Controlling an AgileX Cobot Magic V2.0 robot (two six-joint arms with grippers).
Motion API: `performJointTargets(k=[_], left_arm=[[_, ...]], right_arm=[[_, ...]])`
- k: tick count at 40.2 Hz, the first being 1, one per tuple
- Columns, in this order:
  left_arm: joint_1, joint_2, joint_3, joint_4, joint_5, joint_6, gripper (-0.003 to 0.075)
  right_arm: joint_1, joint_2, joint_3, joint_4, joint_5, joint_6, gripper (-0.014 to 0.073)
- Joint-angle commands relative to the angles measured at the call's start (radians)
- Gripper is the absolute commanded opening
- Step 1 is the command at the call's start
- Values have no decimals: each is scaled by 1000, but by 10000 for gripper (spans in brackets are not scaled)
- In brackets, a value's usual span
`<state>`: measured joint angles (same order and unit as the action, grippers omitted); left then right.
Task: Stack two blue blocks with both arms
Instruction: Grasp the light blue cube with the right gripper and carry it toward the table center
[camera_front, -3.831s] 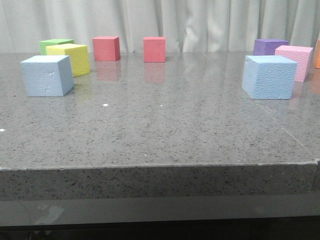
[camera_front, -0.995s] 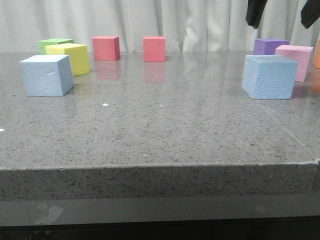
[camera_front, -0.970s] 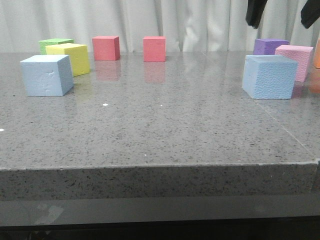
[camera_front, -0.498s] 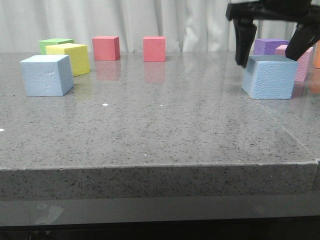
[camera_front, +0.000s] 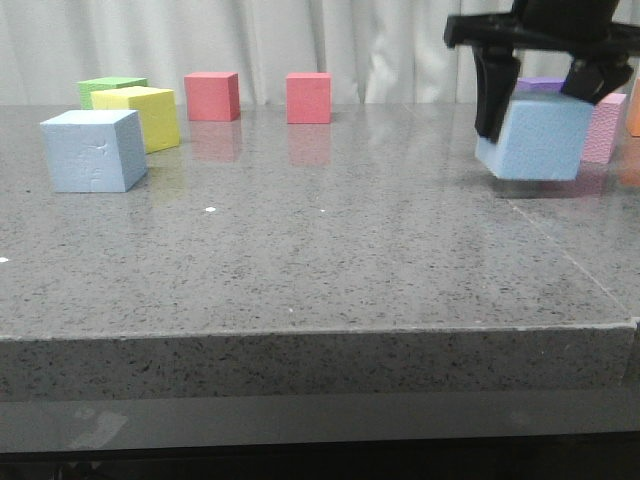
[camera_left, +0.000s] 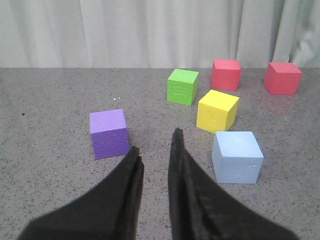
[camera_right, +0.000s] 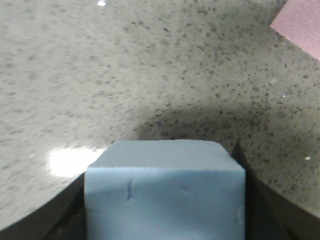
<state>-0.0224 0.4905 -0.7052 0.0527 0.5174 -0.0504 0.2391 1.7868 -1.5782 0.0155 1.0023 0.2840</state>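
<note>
Your right gripper (camera_front: 540, 90) holds one blue block (camera_front: 537, 138) between its two black fingers, one on each side. The block is lifted a little off the grey table (camera_front: 320, 260), at the right side, just in front of the pink cube (camera_front: 604, 128). The other blue block (camera_front: 93, 150) sits on the table far to the left, near the yellow cube (camera_front: 142, 117). Your left gripper (camera_left: 152, 162) holds nothing, and its fingers are close together with a thin gap. It points between a purple cube (camera_left: 109, 133) and that blue block.
</note>
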Motion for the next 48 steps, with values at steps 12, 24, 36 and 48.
performJointTargets(k=[12, 24, 36, 48], left_arm=[[-7, 10, -28, 2, -80, 1, 134], [-7, 10, -28, 2, -80, 1, 134], [-7, 10, -28, 2, -80, 1, 134], [-7, 10, -28, 2, -80, 1, 134]], right_arm=[[215, -71, -112, -109, -30, 233, 414], [367, 35, -207, -263, -12, 416, 414], [373, 113, -207, -258, -21, 422, 414], [373, 113, -209, -255, -25, 427, 596]])
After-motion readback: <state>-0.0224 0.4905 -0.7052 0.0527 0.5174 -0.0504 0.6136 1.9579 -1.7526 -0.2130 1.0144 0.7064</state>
